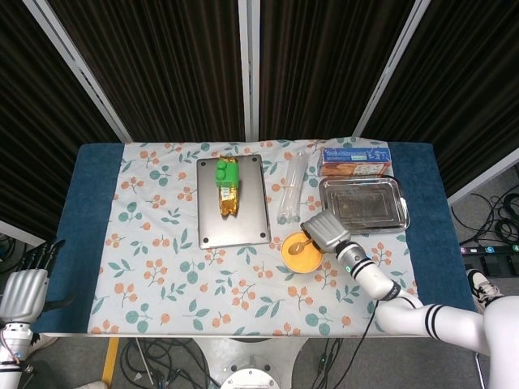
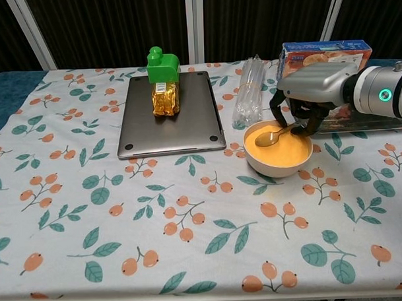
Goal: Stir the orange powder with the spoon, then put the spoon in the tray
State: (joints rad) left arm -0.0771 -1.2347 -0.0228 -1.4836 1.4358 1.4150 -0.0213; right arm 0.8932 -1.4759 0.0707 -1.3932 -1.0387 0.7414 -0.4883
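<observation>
Left hand (image 1: 24,293) off table edge, fingers apparently apart, empty. Small round bowl of orange powder (image 2: 278,148) mid-table; metal spoon (image 2: 272,136) bowl-end in powder, handle pinched by right hand (image 2: 309,100). Rectangular steel tray (image 1: 362,204) just beyond.

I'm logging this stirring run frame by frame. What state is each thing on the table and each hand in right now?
spoon: tip in the powder, handle held by the right hand
bowl: upright, filled with orange powder
right hand: over the bowl, holding the spoon handle
left hand: off the table's corner, holding nothing
tray: empty
laptop: lid closed, flat
gold packet: lying on the laptop
box: closed, behind the tray
</observation>
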